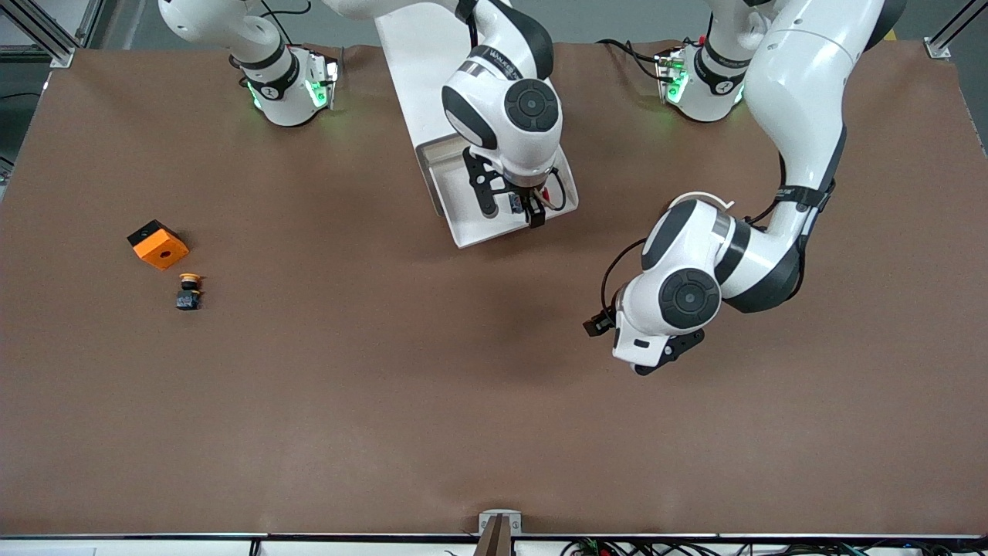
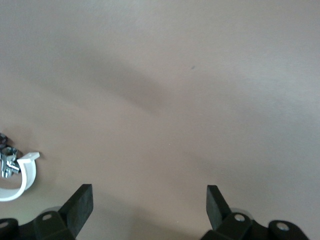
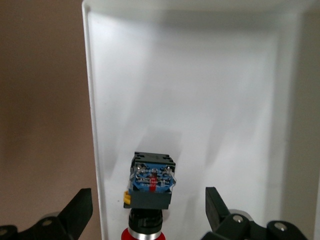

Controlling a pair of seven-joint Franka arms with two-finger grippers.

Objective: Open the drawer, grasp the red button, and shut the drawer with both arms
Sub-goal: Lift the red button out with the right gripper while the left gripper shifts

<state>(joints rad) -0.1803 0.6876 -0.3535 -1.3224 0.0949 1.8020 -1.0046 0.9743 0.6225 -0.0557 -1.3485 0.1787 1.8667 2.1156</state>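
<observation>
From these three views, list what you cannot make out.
- Red cap of the button: cut off by the right wrist view's edge; in the front view the right tool partly covers it.
- Lower drawers under the open drawer: hidden by it and the right arm.
- Left tool: fingertips hidden under its own wrist in the front view.

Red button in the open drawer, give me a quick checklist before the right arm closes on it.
1. Drawer pulled out: ok.
2. Red button lies in the drawer, apart from its walls: ok.
3. Right gripper open, over the button, one finger each side: ok.
4. Fingers not yet touching the button: ok in the right wrist view.
5. Left gripper open over bare table, waiting toward the left arm's end, clear of the drawer: ok.
6. Yellow button and orange block lie toward the right arm's end, out of the way: ok.
</observation>
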